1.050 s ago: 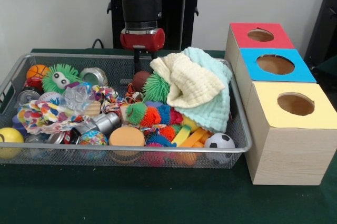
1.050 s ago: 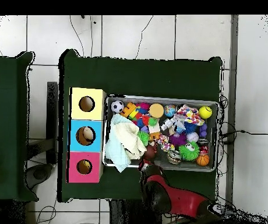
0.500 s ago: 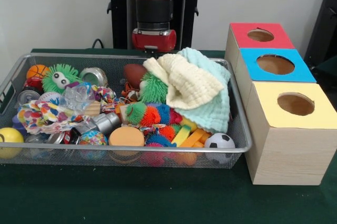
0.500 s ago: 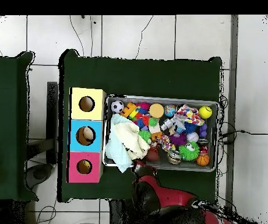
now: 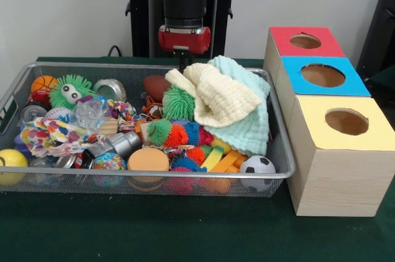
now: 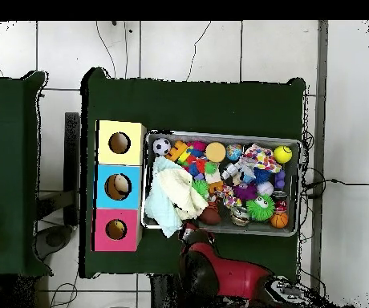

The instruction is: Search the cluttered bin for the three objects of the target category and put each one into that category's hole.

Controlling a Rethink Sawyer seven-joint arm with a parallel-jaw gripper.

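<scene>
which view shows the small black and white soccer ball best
The front view: the small black and white soccer ball sits large at the wire mesh bin's near right corner, its patches clear behind the mesh. The overhead view shows it only as a tiny speckled dot by the yellow-topped box.

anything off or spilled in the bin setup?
Nothing spilled. Two cloths are heaped at the box end of the wire bin, draped over the toys there, likely hiding some. Otherwise it is just a dense jumble; the three-hole box sits square beside it.
</scene>
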